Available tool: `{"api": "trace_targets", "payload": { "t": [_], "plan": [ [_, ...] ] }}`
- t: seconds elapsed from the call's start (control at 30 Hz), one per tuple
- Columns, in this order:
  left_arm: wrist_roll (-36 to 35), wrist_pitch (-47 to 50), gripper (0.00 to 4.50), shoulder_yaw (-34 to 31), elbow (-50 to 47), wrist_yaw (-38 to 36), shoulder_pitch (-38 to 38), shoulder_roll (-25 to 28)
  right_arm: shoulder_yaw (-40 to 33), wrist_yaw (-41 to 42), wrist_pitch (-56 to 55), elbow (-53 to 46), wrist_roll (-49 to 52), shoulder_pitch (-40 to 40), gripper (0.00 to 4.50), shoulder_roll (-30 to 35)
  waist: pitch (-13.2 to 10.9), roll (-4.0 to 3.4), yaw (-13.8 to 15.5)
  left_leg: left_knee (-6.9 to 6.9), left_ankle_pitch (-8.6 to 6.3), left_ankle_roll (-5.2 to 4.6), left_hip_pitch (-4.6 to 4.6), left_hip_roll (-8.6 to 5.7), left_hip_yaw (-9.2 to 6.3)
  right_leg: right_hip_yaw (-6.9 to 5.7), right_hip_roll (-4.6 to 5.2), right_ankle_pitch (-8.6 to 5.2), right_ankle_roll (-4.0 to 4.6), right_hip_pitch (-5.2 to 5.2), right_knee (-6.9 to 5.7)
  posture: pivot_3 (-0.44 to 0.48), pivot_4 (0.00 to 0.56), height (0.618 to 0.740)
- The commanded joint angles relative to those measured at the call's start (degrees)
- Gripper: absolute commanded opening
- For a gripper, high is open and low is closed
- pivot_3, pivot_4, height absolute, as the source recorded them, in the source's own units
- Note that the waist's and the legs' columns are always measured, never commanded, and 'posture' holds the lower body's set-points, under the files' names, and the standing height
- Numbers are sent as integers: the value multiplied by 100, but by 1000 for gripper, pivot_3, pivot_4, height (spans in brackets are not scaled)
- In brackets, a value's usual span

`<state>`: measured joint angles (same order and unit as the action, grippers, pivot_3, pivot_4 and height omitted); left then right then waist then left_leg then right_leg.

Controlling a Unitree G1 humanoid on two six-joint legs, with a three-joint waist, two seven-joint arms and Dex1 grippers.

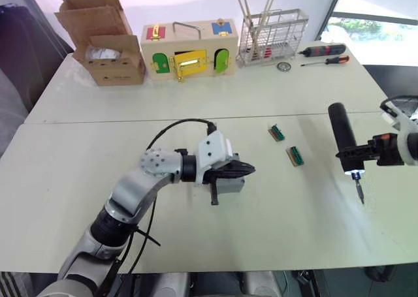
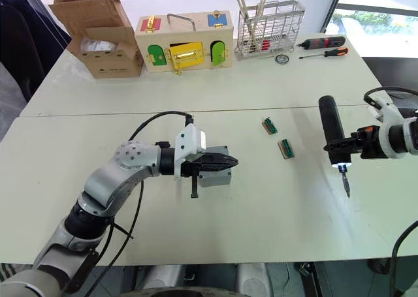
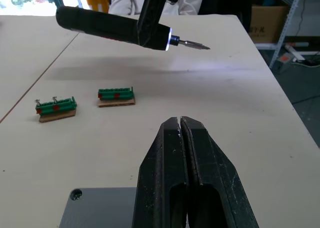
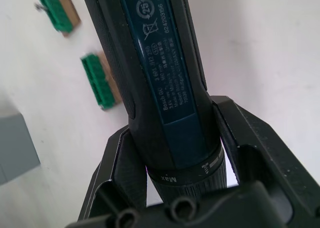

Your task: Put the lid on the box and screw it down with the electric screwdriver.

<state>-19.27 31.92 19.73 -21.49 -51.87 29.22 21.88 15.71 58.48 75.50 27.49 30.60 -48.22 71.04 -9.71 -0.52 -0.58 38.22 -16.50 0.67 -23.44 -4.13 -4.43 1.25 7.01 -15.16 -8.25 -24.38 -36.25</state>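
The table (image 1: 78, 173) is seen from above by both eye views, facing forward and down. The screwdriver (image 3: 115, 30) is shared with both close wrist views.

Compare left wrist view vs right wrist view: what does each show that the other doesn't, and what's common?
Left wrist only: the left gripper, shut; the grey lid's corner screw hole; the screwdriver's metal bit and lit tip; a person in white at the table's far end.

Right wrist only: the printed label on the electric screwdriver's barrel.

Both: the right gripper clamped round the screwdriver, two green connector blocks, the pale table.
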Motion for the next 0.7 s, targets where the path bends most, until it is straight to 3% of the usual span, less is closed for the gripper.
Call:
{"api": "trace_targets", "payload": {
  "t": [0.03, 0.7],
  "plan": [
    [-26, 8, 0, -32, -259, 101, -32, 26, 29, 325, -384, 59, -353, -117, 1813, -21, 0, 0, 1, 0, 0, 1, 0, 0, 0, -1, 0, 0, 0, 0, 0, 0, 150, 730],
    [30, 38, 0, 49, -206, 223, -34, 67, -49, 521, -477, 819, -1266, -153, 1813, -656, 0, 2, 5, 2, 4, 8, 0, -2, -3, -1, 0, 1, -1, -1, -5, 0, 150, 730]
  ]
}}
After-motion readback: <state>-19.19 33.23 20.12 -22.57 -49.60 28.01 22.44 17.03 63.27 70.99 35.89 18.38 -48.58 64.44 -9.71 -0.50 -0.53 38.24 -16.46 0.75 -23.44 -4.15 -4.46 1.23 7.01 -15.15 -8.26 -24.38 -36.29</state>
